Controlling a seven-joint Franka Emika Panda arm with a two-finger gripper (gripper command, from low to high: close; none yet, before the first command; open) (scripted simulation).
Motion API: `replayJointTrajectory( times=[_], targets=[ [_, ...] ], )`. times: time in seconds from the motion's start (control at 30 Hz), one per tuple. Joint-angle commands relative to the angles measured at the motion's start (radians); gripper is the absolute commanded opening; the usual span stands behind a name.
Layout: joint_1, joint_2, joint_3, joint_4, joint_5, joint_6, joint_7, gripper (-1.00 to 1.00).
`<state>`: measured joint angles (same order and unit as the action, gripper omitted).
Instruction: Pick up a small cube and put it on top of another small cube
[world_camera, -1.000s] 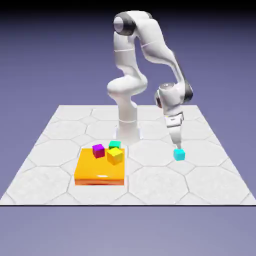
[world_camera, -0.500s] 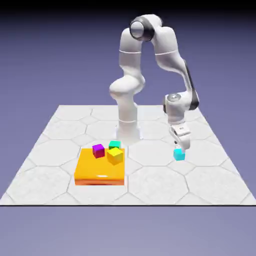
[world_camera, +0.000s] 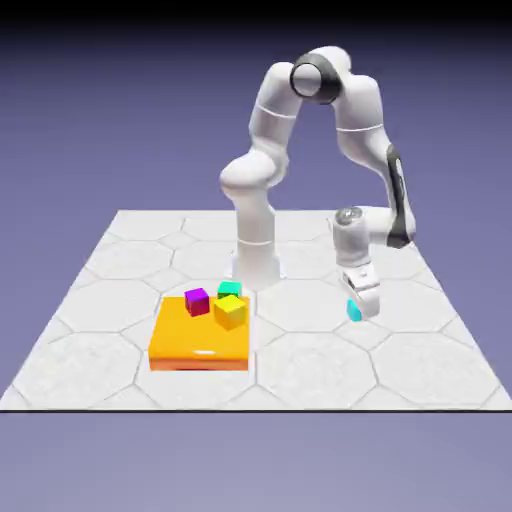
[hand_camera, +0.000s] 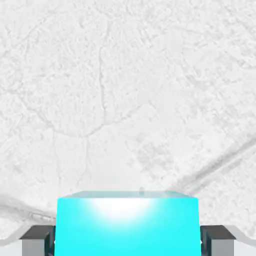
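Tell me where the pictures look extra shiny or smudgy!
Hand view: a white glare spot on the cyan cube, and the pale table looks washed out, its marks soft. Exterior view: a small bright streak on the orange slab, paler shine on the yellow cube, and the backdrop fades to black at the top.

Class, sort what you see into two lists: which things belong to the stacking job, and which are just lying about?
Job: cyan cube, green cube, tool.
Lying about: purple cube, yellow cube, orange slab.
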<state>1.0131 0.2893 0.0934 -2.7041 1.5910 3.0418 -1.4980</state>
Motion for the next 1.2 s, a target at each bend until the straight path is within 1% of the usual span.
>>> replayJointTrajectory(
  times=[0.0, 0.47, 0.53, 1.17],
  targets=[
    [-0.004, -0.020, -0.001, -0.014, -0.044, -0.004, 0.041, -1.00],
    [-0.055, -0.295, -0.008, -0.207, -0.652, -0.062, 0.605, -1.00],
    [-0.055, -0.297, -0.008, -0.208, -0.656, -0.063, 0.608, -1.00],
    [-0.744, -0.476, 0.201, -0.183, -0.745, -0.325, 0.278, -1.00]
  ],
)
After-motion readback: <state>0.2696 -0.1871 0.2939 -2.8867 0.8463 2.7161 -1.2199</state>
